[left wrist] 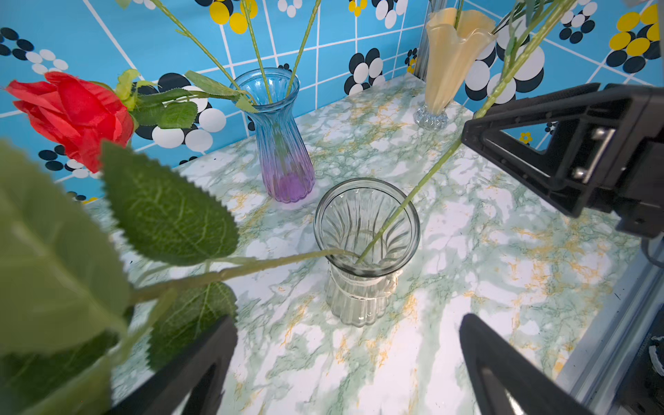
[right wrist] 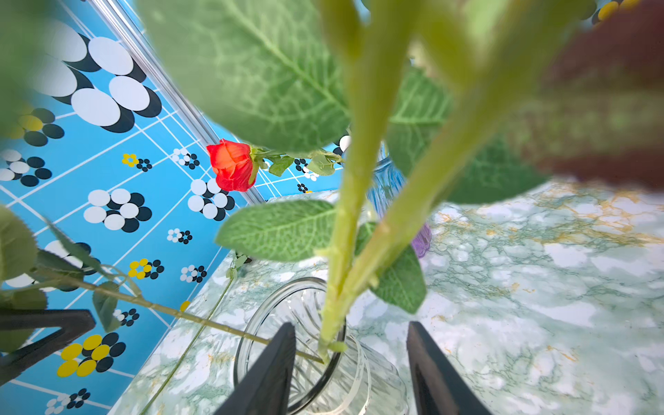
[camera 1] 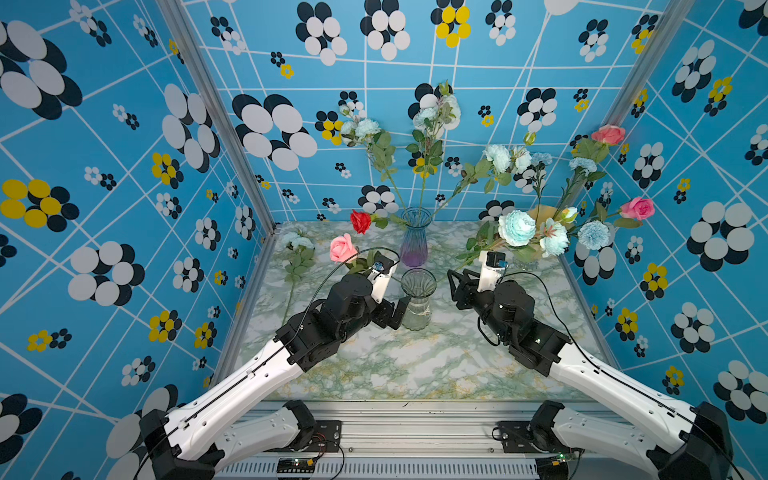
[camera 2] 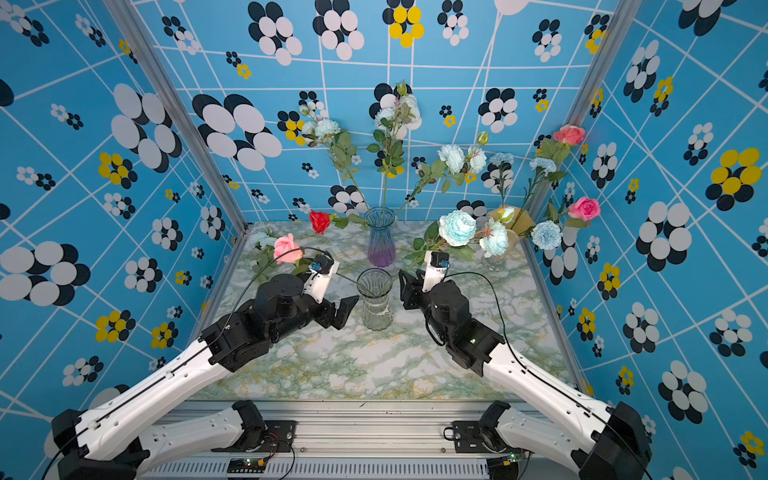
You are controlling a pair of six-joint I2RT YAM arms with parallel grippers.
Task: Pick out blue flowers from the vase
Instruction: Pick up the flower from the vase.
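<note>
— Bench (camera 1: 415,365) layout?
— Clear vase (camera 1: 417,311) mid-bench. Blue flowers (camera 1: 516,227) standing in it, leaning toward the right edge; pink rose (camera 1: 343,248) sharing it, leaning toward the left edge.
— Tools?
— Left tool (left wrist: 346,319) spread wide and empty, just beside the vase. Right tool (right wrist: 350,325) parted either side of the blue stem (right wrist: 337,280) near the rim, not pinching yet.
— Advice for the grab?
— Centre the stem first; looks nearer one finger. Close on bare stem under the lowest leaf. Draw out along the lean, not straight up, sparing the rim. Slow pull, watching the leaves at the rim. Probably worth steadying the vase with the left tool, against tipping or dragging the rose along.
</note>
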